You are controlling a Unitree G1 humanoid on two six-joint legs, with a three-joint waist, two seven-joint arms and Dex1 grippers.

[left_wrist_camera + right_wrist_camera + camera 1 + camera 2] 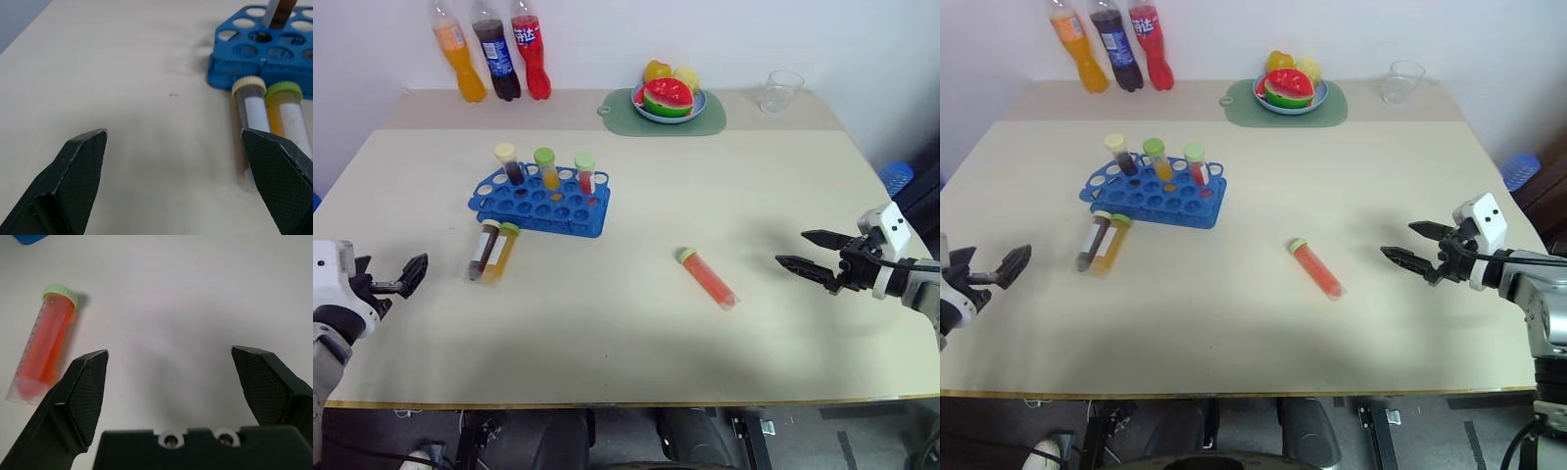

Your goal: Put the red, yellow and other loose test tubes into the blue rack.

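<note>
The blue rack [540, 201] stands left of the table's middle with three capped test tubes [546, 168] upright in its back row. Just in front of it lie two loose tubes side by side, a dark brown one [484, 250] with a cream cap and a yellow one [502, 253] with a green cap. A red tube [708, 277] with a green cap lies alone nearer the middle. My left gripper [386, 277] hovers open at the table's left side, facing the pair [266, 112]. To the right of the red tube [44, 347], my right gripper [791, 248] is open and empty.
Three soda bottles [494, 49] stand at the back left. A green mat [710, 116] carries a bowl of fruit [668, 98] at the back middle, with a clear cup [780, 90] to its right. The table's front edge runs well in front of both grippers.
</note>
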